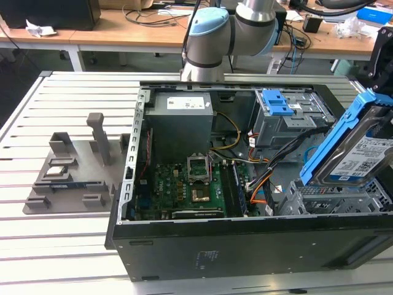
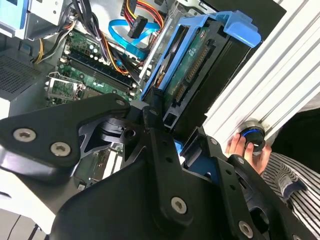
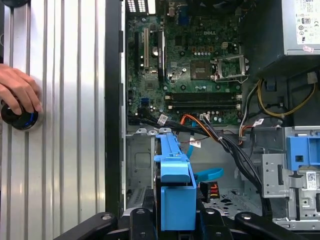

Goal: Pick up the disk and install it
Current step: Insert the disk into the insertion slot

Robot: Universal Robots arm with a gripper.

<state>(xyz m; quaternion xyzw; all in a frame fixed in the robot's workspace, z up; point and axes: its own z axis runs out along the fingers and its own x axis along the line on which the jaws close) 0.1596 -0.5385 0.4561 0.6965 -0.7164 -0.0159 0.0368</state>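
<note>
One disk [image 1: 359, 147], silver-bodied with a white-and-blue label and a bright blue frame, clamped at its raised end by the pincer [image 3: 175, 222], clenched on the frame from both flanks. Held steeply tilted in the exterior view, long axis slanting from the pincer down toward the exterior view's left. Lower end at the top of the metal drive cage [image 1: 344, 198], in the corner of the open computer case [image 1: 184, 246] at the exterior view's right; touching the cage or just above it, hard to tell. Not yet seated, to judge by that slant and by most of the frame standing clear above the cage. Straight out ahead of the pincer in both wrist views, seen edge-on, with the motherboard [image 3: 200, 65] farther on. Pick-up evidently done, installing under way. Close beside the disk, a black cable bundle [image 3: 235, 150] crossing toward the bay, a likely snag for the blue frame. Outside the case, on the slatted metal desk [image 1: 61, 246], a person's hand [image 3: 17, 92] on a round blue-lit button [image 3: 20, 119], well apart from disk and pincer alike.
</note>
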